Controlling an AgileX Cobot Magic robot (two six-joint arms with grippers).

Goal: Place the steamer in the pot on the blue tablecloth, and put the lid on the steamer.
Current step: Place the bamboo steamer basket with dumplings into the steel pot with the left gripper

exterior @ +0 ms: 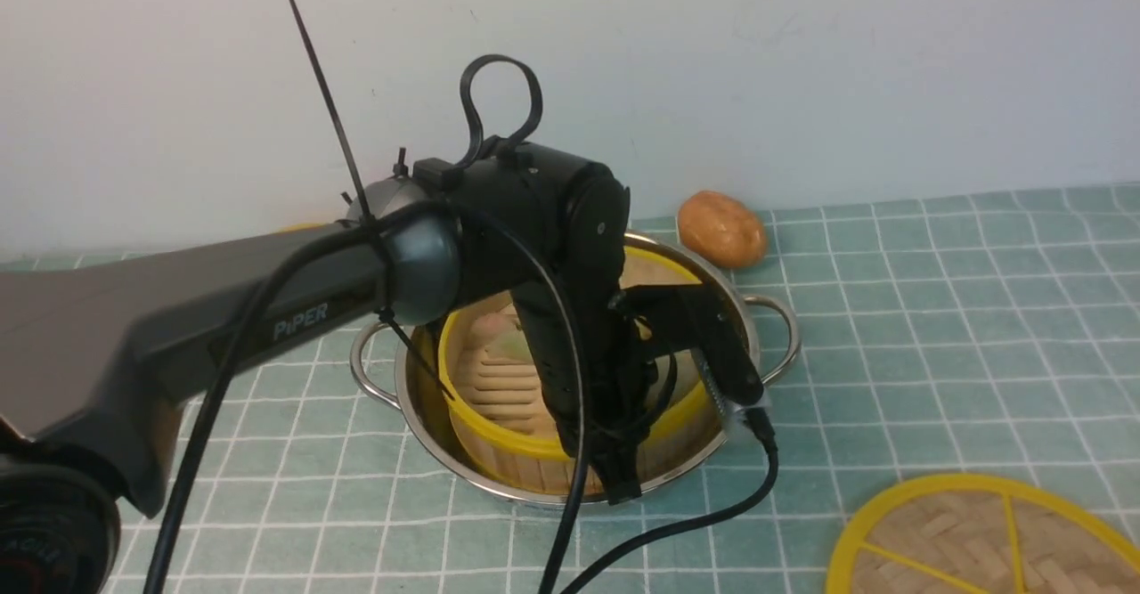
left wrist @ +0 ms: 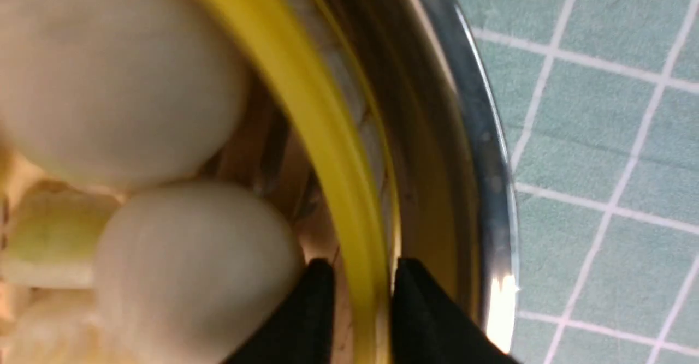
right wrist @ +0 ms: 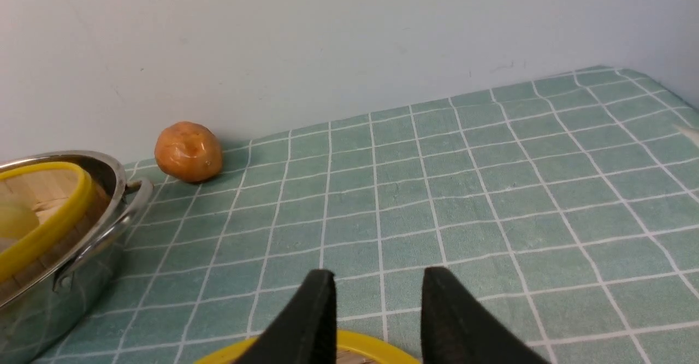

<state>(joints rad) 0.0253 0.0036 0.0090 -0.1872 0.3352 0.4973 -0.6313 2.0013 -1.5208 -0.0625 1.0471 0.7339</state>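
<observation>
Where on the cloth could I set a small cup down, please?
Bare pale teal-blue checked tablecloth lies between the shiny steel pot, the orange-brown round lump and the flat woven yellow-rimmed lid. Around the pot it is crowded: the left arm and black cables cross there.

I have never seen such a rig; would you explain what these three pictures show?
It is a two-armed robot. The front picture looks forward from between the arms; the other two come from cameras on each wrist. On the pale teal checked tablecloth stands a shiny steel pot with the yellow-rimmed bamboo steamer of toy buns inside. The left gripper straddles the steamer's rim; whether it grips is unclear. The right gripper hangs open over the flat woven lid on the cloth. A brown potato-like lump sits by the wall.
</observation>
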